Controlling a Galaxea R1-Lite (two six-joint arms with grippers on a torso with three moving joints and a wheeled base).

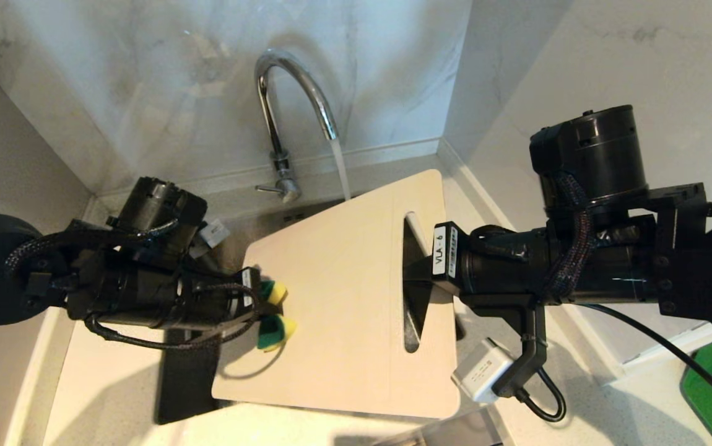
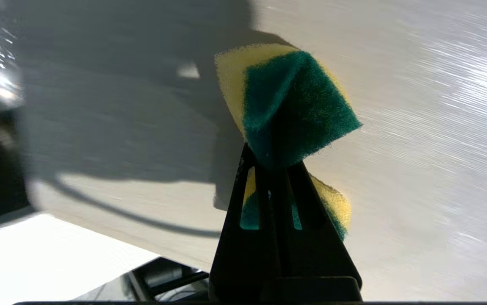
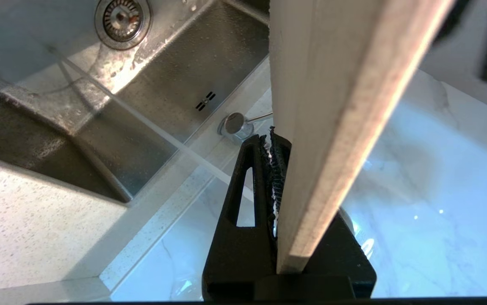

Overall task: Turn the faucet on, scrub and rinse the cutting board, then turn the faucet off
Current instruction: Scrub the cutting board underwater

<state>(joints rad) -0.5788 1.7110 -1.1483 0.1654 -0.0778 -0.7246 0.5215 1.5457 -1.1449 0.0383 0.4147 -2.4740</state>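
Cutting board held tilted over sink, clamped at slotted end in right gripper jaws. Left gripper jaws clenched on sponge against board face. Faucet running.

My left arm: reaches in from the left, left gripper clamped tight. My right arm: extends level from the right, right gripper pinched closed.

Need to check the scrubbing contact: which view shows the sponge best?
The left wrist view: the sponge fills it, pinched in the left end effector against the cutting board. The head view shows it small; the right wrist view misses it.
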